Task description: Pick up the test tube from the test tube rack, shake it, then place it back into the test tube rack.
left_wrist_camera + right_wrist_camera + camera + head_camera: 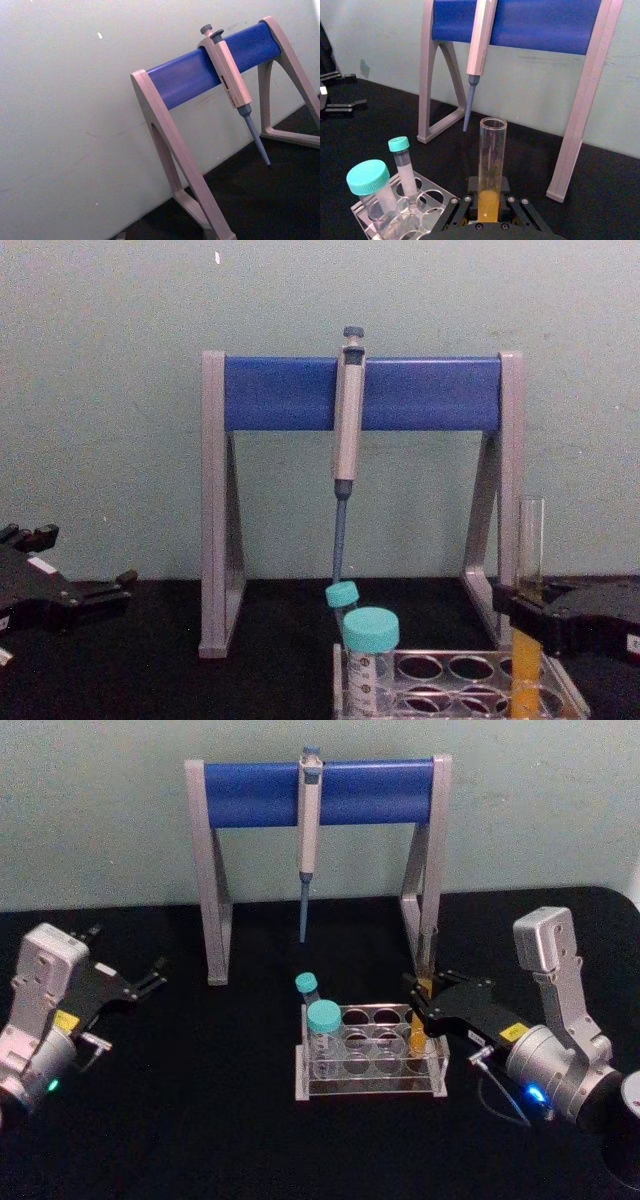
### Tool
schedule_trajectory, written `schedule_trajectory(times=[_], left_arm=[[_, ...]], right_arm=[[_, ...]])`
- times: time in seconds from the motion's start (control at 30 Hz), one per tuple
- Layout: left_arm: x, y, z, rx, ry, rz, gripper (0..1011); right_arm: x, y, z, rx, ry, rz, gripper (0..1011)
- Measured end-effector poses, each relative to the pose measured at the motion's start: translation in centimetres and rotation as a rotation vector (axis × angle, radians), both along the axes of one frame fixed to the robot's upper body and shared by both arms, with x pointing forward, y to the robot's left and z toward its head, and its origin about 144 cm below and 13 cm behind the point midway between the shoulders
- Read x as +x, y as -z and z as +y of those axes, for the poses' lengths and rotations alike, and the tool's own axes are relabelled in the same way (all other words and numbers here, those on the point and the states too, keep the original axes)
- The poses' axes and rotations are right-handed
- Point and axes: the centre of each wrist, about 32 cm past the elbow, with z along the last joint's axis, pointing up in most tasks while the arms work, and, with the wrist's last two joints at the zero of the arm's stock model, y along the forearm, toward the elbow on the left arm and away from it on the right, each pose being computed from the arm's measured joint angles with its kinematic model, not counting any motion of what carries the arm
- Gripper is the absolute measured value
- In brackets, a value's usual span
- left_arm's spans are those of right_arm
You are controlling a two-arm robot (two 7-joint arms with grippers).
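The right end effector (418, 1000) reaches in from the right and is clenched around the test tube (529, 570) at about its middle — its black fingers (507, 207) press the glass on both sides. The tube stands upright in a hole at the right end of the test tube rack (370, 1080), orange-yellow liquid filling its lower part. Two teal-capped tubes (322, 1030) sit at the rack's left end. The left end effector (150, 975) hovers well apart over the black surface (200, 1120) — fingers spread, gripping nothing. Behind stands the pipette stand (320, 795) with a pipette (308, 840).
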Motion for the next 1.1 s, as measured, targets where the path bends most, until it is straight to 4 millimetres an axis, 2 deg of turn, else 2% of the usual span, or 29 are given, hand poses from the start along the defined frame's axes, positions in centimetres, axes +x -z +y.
schedule_trajectory(times=[0.2,0.43,0.57,0.63,0.67,0.83,0.87,1.0,1.1], left_arm=[[0.0,0.0,0.0,0.0,0.0,0.0,1001],[0.0,0.0,0.0,0.0,0.0,0.0,1001],[0.0,0.0,0.0,0.0,0.0,0.0,1001],[0.0,0.0,0.0,0.0,0.0,0.0,1001],[0.0,0.0,0.0,0.0,0.0,0.0,1001],[0.0,0.0,0.0,0.0,0.0,0.0,1001],[0.0,0.0,0.0,0.0,0.0,0.0,1001],[0.0,0.0,0.0,0.0,0.0,0.0,1001],[0.0,0.0,0.0,0.0,0.0,0.0,1001]], right_arm=[[0.0,-0.01,0.0,0.0,0.0,0.0,251],[0.0,-0.02,0.01,0.001,-0.001,0.0,493],[0.0,-0.02,0.0,0.001,-0.001,0.0,594],[0.0,-0.02,0.01,0.001,-0.001,0.0,696],[0.0,-0.02,0.0,0.001,-0.001,0.0,696],[0.0,-0.02,0.0,0.002,-0.001,0.0,864],[0.0,-0.02,0.0,0.002,-0.001,0.0,864],[0.0,-0.02,0.01,0.002,-0.001,0.0,990],[0.0,-0.02,0.0,0.002,-0.001,0.001,1000]])
